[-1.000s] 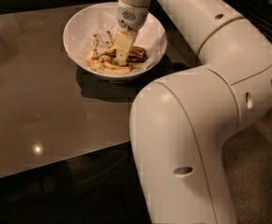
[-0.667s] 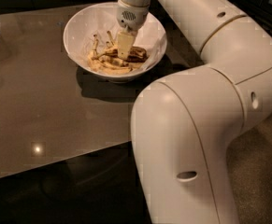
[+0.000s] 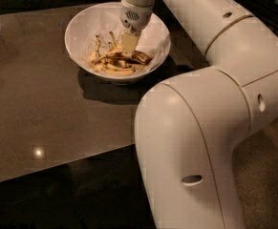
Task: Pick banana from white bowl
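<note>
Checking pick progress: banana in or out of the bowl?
In: banana lies inside the white bowl, claw just above it.

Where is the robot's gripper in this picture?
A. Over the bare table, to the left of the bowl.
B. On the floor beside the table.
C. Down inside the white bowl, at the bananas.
C: the gripper hangs below the rim of the white bowl, with its tip right at the dark-blotched banana.
</note>
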Tool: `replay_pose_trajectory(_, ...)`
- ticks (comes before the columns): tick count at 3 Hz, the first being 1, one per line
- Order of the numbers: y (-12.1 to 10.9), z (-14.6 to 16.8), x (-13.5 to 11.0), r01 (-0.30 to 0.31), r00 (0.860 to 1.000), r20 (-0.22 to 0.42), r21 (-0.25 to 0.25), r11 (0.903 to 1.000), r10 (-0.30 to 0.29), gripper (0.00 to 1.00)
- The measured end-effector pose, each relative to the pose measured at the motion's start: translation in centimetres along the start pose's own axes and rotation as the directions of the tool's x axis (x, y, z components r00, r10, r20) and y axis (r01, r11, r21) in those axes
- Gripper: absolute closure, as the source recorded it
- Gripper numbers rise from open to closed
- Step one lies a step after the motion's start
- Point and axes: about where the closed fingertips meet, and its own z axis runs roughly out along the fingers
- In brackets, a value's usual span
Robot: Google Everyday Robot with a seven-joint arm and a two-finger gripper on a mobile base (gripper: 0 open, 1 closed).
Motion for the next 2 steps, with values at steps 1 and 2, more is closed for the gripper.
replay_pose_trajectory(1,0.0,0.0,0.0,0.000,1.000,0.000,0.000,1.0000,0.000,1.00)
replay_pose_trajectory(2,0.6,-2.3,0.1,0.021,0.999,0.040,0.056,0.9982,-0.023,1.00)
